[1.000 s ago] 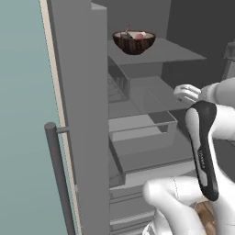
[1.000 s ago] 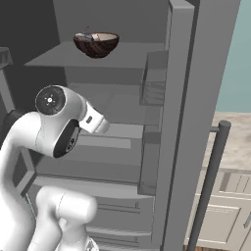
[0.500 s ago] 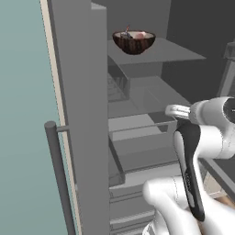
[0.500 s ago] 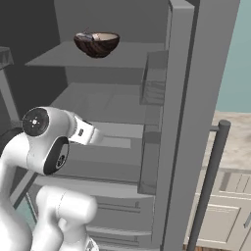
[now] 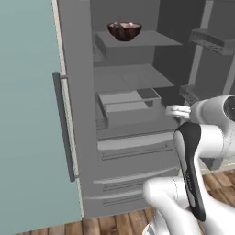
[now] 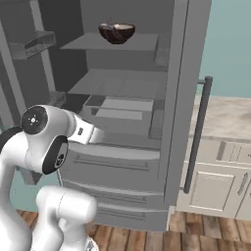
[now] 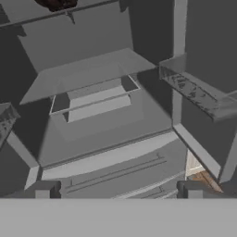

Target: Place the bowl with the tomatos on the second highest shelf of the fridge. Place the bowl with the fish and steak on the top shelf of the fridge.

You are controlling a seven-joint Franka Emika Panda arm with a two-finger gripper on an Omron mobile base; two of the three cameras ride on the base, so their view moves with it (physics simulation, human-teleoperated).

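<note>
Up on the top shelf [image 5: 151, 39] of the tall grey fridge [image 5: 82, 114], the dark brown bowl [image 5: 124, 30] is already sitting, and the empty gripper [image 7: 118, 190], fingers spread apart, is seemingly going off for the tomato bowl, bound for the shelf below [image 5: 133, 75].

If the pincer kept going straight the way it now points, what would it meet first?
Probably the clear drawer under the second highest shelf of the open fridge; the open pincer aims about there, though depth is hard to judge.
</note>
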